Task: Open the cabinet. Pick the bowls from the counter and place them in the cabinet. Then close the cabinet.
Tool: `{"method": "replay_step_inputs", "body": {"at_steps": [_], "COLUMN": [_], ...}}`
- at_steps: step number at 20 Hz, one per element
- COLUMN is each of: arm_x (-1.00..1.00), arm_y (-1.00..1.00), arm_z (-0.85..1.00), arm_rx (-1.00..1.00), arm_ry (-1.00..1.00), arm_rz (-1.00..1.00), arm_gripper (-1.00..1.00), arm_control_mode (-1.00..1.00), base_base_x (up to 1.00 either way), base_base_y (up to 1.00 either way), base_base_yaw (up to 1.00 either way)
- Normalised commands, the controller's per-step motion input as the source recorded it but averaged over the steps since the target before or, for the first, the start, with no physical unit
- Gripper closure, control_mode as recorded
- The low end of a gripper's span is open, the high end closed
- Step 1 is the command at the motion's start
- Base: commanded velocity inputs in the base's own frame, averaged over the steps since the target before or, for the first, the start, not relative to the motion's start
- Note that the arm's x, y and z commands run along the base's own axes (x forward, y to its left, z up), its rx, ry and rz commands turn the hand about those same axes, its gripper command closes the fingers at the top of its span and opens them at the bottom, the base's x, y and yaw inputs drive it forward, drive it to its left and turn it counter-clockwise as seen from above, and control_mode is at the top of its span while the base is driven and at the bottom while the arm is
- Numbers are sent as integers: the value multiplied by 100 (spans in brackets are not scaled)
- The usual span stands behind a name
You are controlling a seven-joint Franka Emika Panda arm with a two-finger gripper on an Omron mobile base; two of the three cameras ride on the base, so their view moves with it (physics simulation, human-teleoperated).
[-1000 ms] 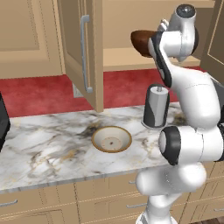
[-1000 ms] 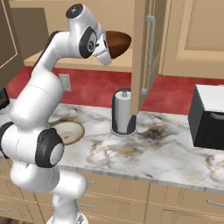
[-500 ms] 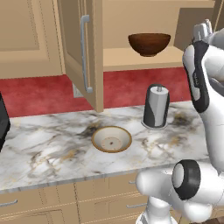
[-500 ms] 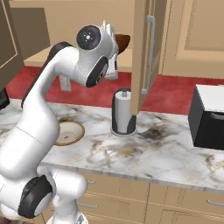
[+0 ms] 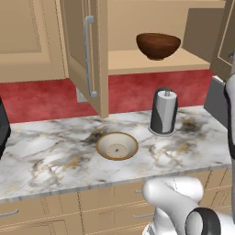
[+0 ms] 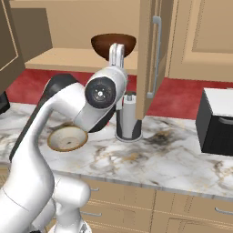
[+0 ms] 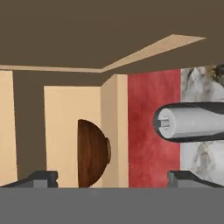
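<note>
1. Reddish-brown wood first, from the left base view: I see the dark bowl (image 5: 158,45) sitting upright on the shelf of the cabinet (image 5: 156,61), both doors swung wide. So opening is done and one bowl is stowed. The cream bowl (image 5: 117,146), shallow, round, tan-rimmed with a speckled pale inside, sits on the marble table (image 5: 55,156), in front of the left door's (image 5: 85,50) long silver bar handle. A smooth grey canister (image 5: 164,112) stands upright to its right, apart from it.

2. From the right base view: my arm is folded in front of the cream bowl and partly covers it. The claw (image 6: 117,53) points up in front of the dark bowl on the shelf; its two pale fingers are bare, with nothing between them. The table's veining is dark and golden here, over tan drawers (image 6: 191,214). A black boxy appliance (image 6: 216,122) sits at the far right.

3. From the hand view, rolled sideways: I see the dark bowl on edge against the tan shelf, its grain fine and glossy, and the canister lying across the picture beside the red back wall (image 7: 153,131). The claw's tips sit far apart at the bottom corners, fully spread and empty.

4. My judgement: about half done. Left are the cream bowl's pick and placing, then both doors shut.
</note>
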Motion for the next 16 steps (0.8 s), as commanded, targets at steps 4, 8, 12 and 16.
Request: {"method": "replay_step_inputs", "body": {"at_steps": [4,8,12,16], "arm_x": [-100,-100,-98,-48], "arm_y": [16,37,51,39], "arm_z": [-56,-81,-85,-36], "arm_rx": [0,0,-2,-4], "arm_ry": [0,4,12,7], "arm_rz": [25,33,45,25], "arm_gripper": [-100,-100,-100,-100], "arm_control_mode": [-100,-100,-100,-100], "base_base_x": [0,0,0,0], "base_base_y": [0,0,0,0], "base_base_yaw": [0,0,0,0]}}
